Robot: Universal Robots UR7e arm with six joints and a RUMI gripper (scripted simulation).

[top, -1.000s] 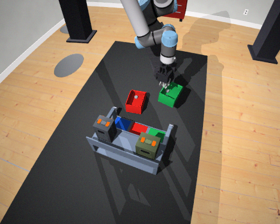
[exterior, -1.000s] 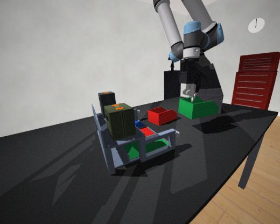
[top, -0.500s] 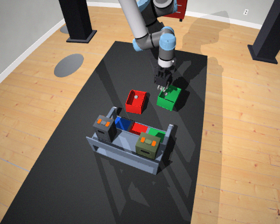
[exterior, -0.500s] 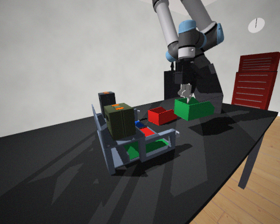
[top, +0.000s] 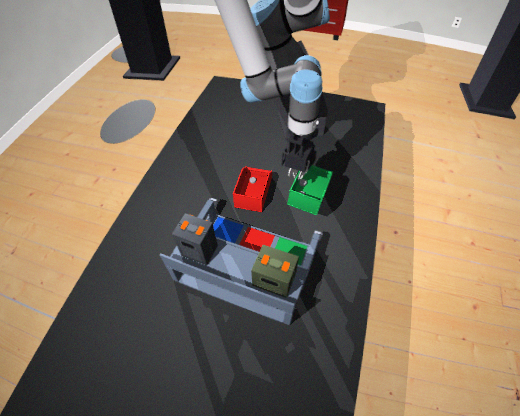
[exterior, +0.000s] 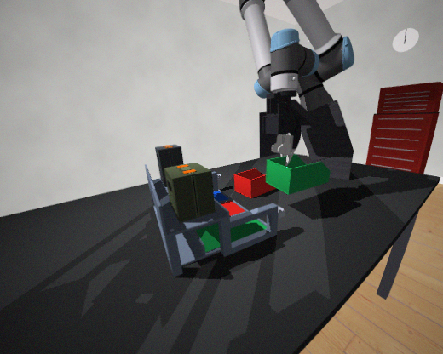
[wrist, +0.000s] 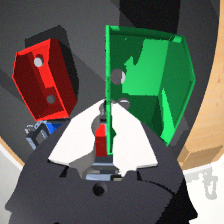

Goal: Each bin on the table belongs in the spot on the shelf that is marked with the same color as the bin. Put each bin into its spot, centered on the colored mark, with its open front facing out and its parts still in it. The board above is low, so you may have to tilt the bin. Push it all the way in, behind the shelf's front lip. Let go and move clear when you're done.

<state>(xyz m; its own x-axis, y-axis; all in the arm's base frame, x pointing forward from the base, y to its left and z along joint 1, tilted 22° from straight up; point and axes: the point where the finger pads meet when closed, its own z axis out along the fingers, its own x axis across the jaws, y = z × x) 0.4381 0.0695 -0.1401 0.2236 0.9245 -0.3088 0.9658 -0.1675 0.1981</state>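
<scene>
Between the tips of the claw (top: pixel 296 173) (exterior: pixel 287 161) (wrist: pixel 107 104) is one side wall of the green bin (top: pixel 310 191) (exterior: pixel 298 174) (wrist: pixel 150 75); the claw is closed on that wall. The rest of the bin extends to one side of the tips, above the black table top (top: pixel 150 320) (exterior: pixel 256 315) (wrist: pixel 95 15), with its shadow spread below it. Round grey parts (top: pixel 302 183) (wrist: pixel 118 76) lie inside, near the gripped wall. The red bin (top: pixel 252 189) (exterior: pixel 252 184) (wrist: pixel 45 80) sits near the green one, apart from it, also with parts (two visible from the wrist).

Near both bins stands the grey-blue shelf (top: pixel 227 293) (exterior: pixel 226 238), bearing blue, red and green marks (all three uncovered). On its upper board rest a dark grey case (top: pixel 194 239) (exterior: pixel 169 163) and an olive case (top: pixel 275 270) (exterior: pixel 191 191), both upright with orange latches.

Around the table is a light wood floor (top: pixel 450 280) (exterior: pixel 362 315). Against a pale wall (exterior: pixel 106 85) stands a red cabinet (top: pixel 334 19) (exterior: pixel 400 132); a round clock (exterior: pixel 405 40) hangs above.
</scene>
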